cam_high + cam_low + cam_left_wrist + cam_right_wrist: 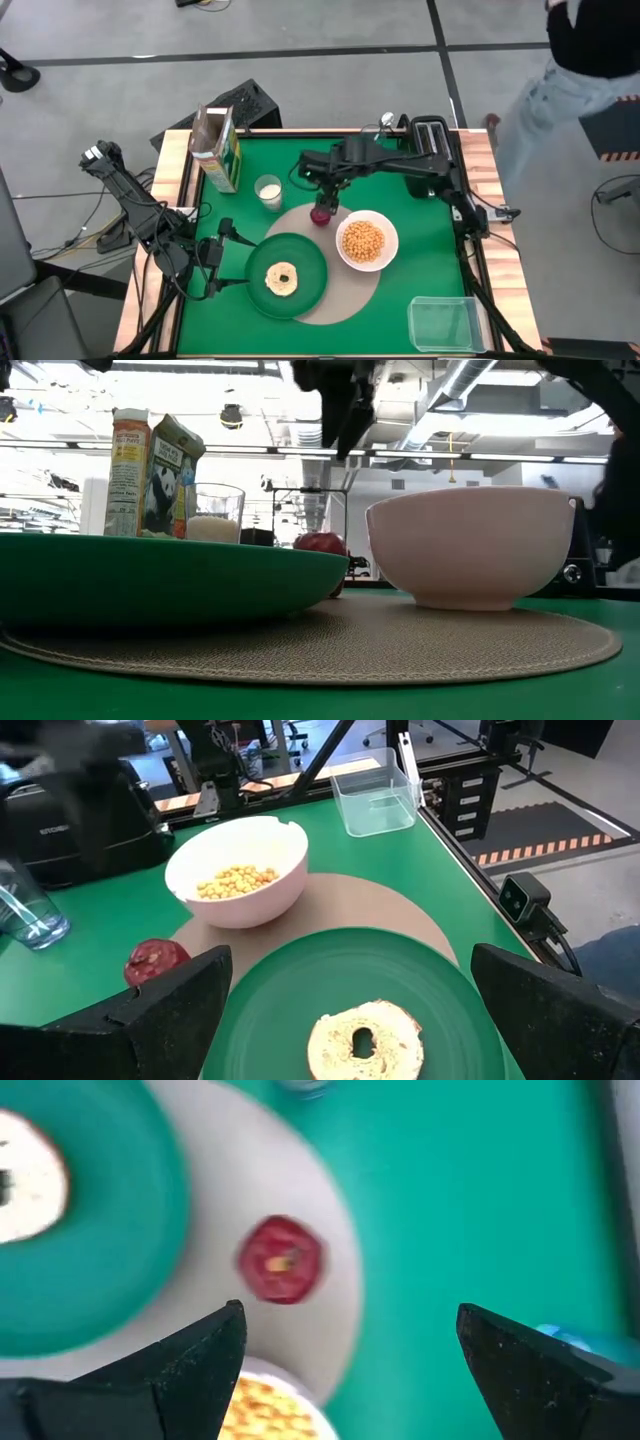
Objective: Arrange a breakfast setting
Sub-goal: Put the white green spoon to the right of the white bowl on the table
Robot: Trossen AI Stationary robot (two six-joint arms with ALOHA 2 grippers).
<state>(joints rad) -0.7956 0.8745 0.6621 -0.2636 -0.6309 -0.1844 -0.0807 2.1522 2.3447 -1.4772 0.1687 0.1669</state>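
I am looking down on the round beige placemat [325, 270] lying on the green table [420, 250]. The dark green plate [310, 280] is sitting on the mat's left part with the small pale bagel [282, 279] lying flat on it, hole facing up. The white bowl [367, 241], holding yellow cereal balls, is sitting on the mat's right part, mouth up. The red apple [321, 214] is resting at the mat's far edge, its stem end facing up in the right wrist view. The right gripper [326, 190] is hanging just above the apple, its fingers spread wide and holding nothing. The left gripper [222, 258] is waiting beside the plate's left rim, fingers also spread apart, gripping nothing. The milk glass [268, 192] is standing upright on the cloth off the mat, and the green-yellow cereal box [217, 148] is standing upright just beyond it, long axis vertical, top flaps open.
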